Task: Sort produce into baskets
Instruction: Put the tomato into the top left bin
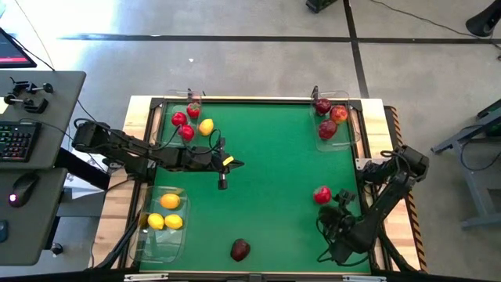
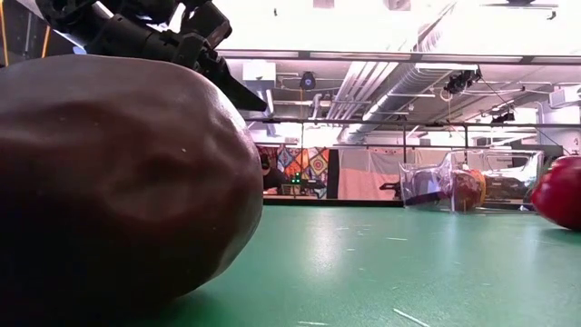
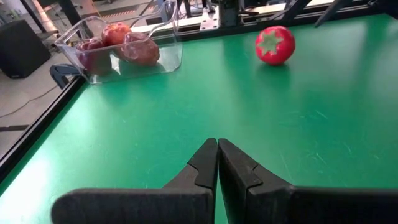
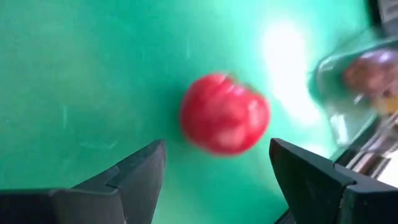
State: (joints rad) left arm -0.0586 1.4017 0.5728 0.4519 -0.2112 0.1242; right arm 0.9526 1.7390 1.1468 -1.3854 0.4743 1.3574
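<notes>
The right gripper (image 4: 214, 171), fingers apart and holding nothing, hovers just beside the small bright red toy fruit (image 1: 322, 194) on the green table mat (image 1: 274, 157). The left gripper (image 1: 222, 183), fingers pressed together and empty, hangs well apart from that fruit, toward the clear plastic tray (image 1: 160, 235) with 3 yellow lemons (image 1: 169, 201).

We note a grey concrete floor (image 1: 258, 63) around the table, crossed by dark tape lines (image 1: 235, 37) that meet near the far edge. The work table (image 1: 274, 157) has a green top, a black border and pale wooden edging. To its left stands a grey desk (image 1: 35, 149) carrying a keyboard (image 1: 17, 141) with coloured backlighting, a mouse (image 1: 23, 188) and the corner of a monitor (image 1: 14, 48). Seen level across the table, the ceiling shows exposed ducts (image 2: 363, 82) and bright light. A patterned hanging (image 2: 309, 165) marks the far wall.
</notes>
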